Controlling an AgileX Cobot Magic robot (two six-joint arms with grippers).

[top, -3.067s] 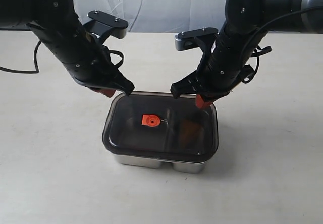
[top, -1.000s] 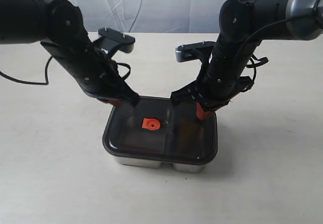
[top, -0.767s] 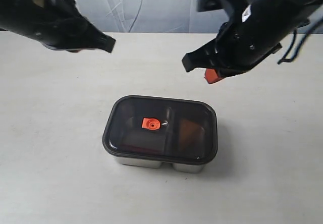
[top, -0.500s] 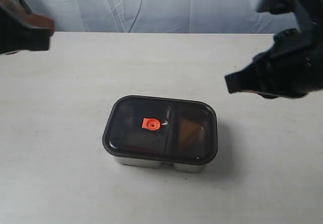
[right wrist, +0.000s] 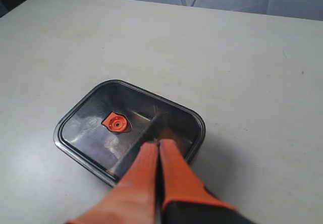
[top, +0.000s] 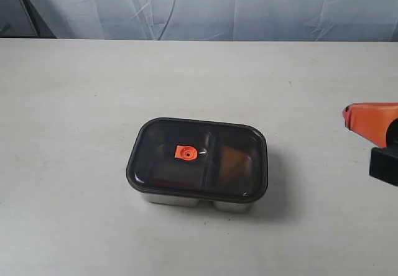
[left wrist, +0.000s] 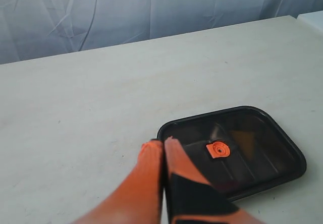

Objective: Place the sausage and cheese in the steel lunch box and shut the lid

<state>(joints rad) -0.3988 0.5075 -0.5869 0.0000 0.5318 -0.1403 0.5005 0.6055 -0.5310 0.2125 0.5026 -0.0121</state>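
The dark translucent lid [top: 198, 158] lies flat on the steel lunch box [top: 196, 199] at the table's middle, its orange valve tab [top: 185, 152] left of centre. An orange-brown shape, the cheese [top: 232, 161], shows dimly through the lid in the right compartment. The sausage is hidden under the dark lid. My left gripper [left wrist: 163, 142] is shut and empty, raised back from the lid [left wrist: 237, 146]. My right gripper [right wrist: 159, 143] is shut and empty too, held above and away from the lid [right wrist: 128, 125]; only its tip [top: 356, 115] shows at the exterior view's right edge.
The beige table [top: 93, 102] spreads around the box on all sides. A grey wrinkled cloth backdrop [top: 205, 5] hangs behind the far edge.
Both arms have lifted off the lid and pulled out sideways, the left out of the exterior view, the right to its right edge. The lid stays on the box.
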